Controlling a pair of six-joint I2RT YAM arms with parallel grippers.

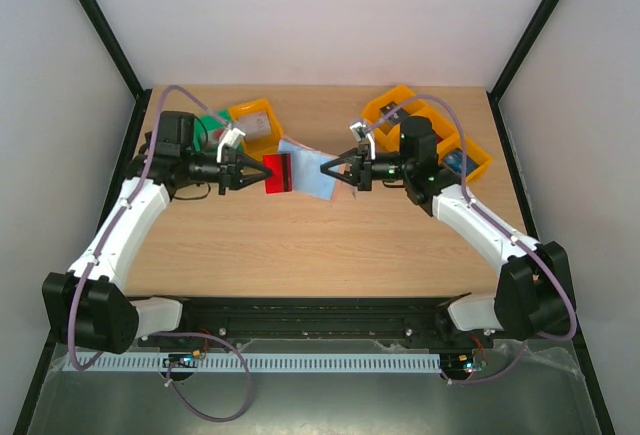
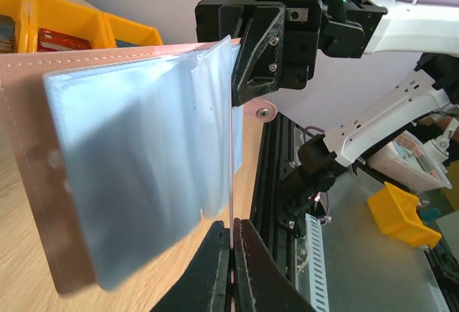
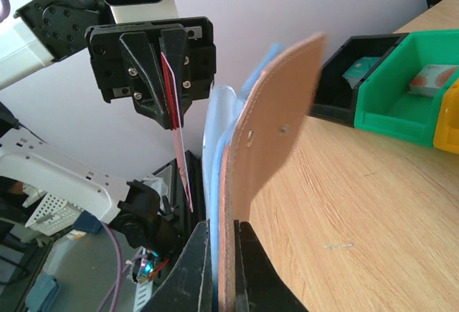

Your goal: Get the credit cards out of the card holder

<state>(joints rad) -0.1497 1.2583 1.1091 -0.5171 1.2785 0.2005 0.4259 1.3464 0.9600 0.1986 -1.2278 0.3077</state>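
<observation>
The card holder (image 1: pixel 310 168) hangs open in mid-air over the table's middle, tan outside (image 3: pixel 280 129) and light blue inside (image 2: pixel 136 168). My right gripper (image 1: pixel 326 168) is shut on the holder's edge, and its jaws (image 3: pixel 224 244) pinch the tan and blue layers. My left gripper (image 1: pixel 264 172) is shut on a red credit card (image 1: pixel 278 173). The card shows edge-on between the left gripper (image 2: pixel 232 251). In the right wrist view the red card (image 3: pixel 179 147) stands just left of the holder's blue side, with a narrow gap between them.
An orange bin (image 1: pixel 256 118) and a green bin (image 1: pixel 212 125) sit at the back left. Orange bins (image 1: pixel 440 130) with small items stand at the back right. In the right wrist view a black bin (image 3: pixel 355 75) and the green bin (image 3: pixel 409 93) are on the wooden table (image 1: pixel 320 245).
</observation>
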